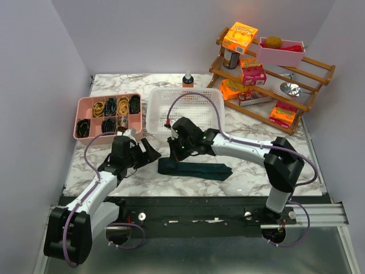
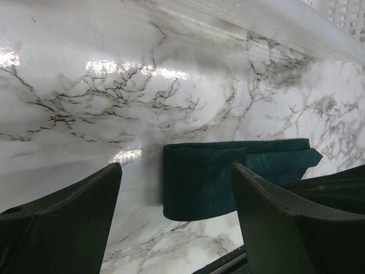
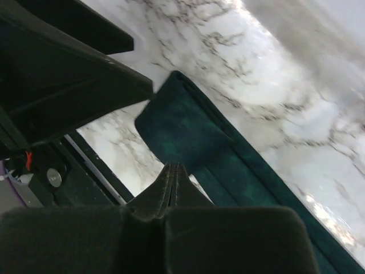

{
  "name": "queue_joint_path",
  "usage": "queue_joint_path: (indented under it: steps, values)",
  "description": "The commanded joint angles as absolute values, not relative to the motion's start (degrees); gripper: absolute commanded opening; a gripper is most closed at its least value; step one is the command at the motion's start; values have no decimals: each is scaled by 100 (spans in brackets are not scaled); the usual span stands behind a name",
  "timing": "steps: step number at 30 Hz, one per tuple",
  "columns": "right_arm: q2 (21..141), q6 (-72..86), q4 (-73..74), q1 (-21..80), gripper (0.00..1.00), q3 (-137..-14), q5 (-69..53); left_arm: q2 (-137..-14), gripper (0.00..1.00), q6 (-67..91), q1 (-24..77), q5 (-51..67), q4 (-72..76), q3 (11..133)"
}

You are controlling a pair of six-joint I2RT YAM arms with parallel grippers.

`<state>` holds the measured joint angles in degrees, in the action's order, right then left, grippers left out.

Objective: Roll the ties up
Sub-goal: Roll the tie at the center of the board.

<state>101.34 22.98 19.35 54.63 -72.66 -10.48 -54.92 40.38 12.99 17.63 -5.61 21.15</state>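
Tie (image 1: 194, 169) lay folded flat just near-side of the basket (image 1: 154, 111). Left gripper (image 2: 177, 166) gaped wide by its folded end; right gripper (image 3: 174, 169) was clenched shut right above that end.

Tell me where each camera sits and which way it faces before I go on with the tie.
Top external: high at the near edge, looking down on the marble table; left arm with left tool and right arm with right tool show.
Left wrist: low over the table, facing the folded end of the tie; its open fingers frame the view.
Right wrist: just above the tie, facing down at it; its shut fingertips show at bottom.
Shared: all three show the tie.
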Motion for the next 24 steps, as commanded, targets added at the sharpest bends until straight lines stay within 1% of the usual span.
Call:
queue_joint_path:
  steps: [1,4,10,18,24]
  values:
    - [10520,2110,1969,5581,1,-7813,-1257,-5309,88,4429,1081,2459,-55,1794]
    - [10679,2109,2013,5599,1,-7840,-1169,-5317,88,4552,1020,2627,210,1609]
    - [10749,2127,2057,5607,1,-7629,-853,-5335,88,4438,1020,2672,290,1582]
    - [10749,2188,2030,5599,1,-7190,-695,-5704,86,4351,1037,2760,518,1529]
    - [10846,2232,2021,5599,1,-7031,-607,-6020,84,4324,1230,2777,887,1398]
